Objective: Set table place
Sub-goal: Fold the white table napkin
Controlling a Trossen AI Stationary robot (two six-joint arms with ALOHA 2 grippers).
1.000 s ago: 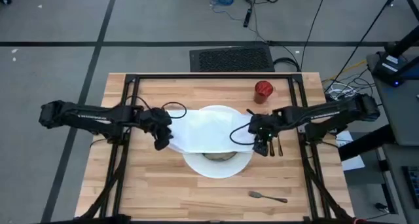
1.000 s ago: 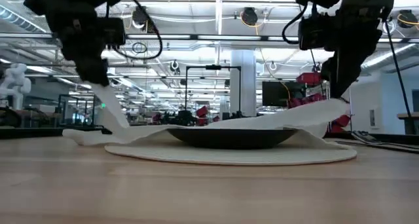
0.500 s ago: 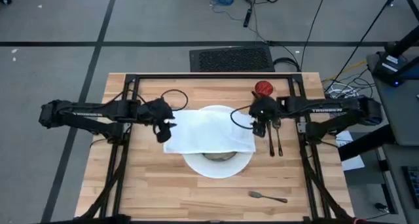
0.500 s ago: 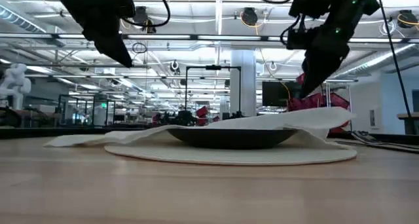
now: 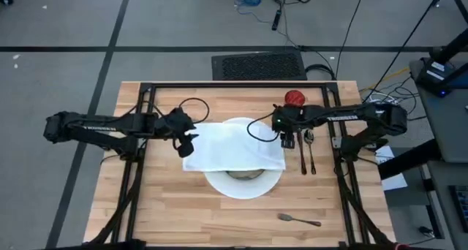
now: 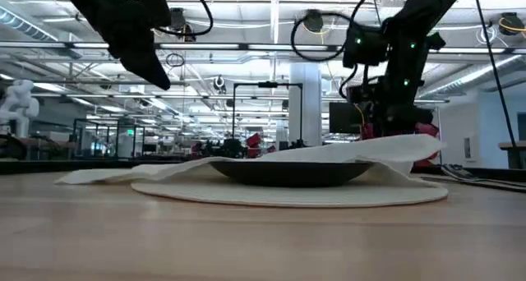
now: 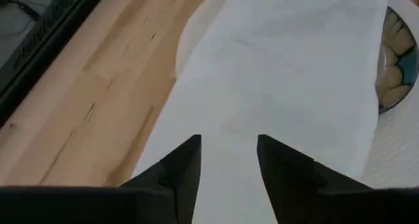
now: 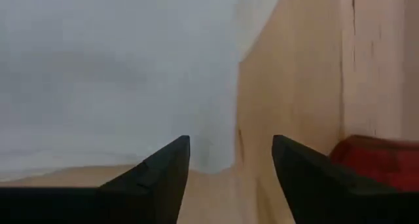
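We are hovering both claws wide and empty: left claw (image 5: 186, 139) and right claw (image 5: 287, 136) either side of the napkin (image 5: 232, 148), draped over bowl (image 6: 292, 172) and plate (image 5: 241, 186). Knife and spoon (image 5: 312, 152) lie beside the right claw, cup (image 5: 294, 98) beyond it; the fork (image 5: 298, 220) looks misplaced, the napkin likely too.

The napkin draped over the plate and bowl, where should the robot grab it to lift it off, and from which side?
Probably the napkin's left edge, which hangs past the plate rim onto the table. The open left gripper hovers just above that edge, so a descent from above on the left looks easiest. The middle lies taut over the bowl.
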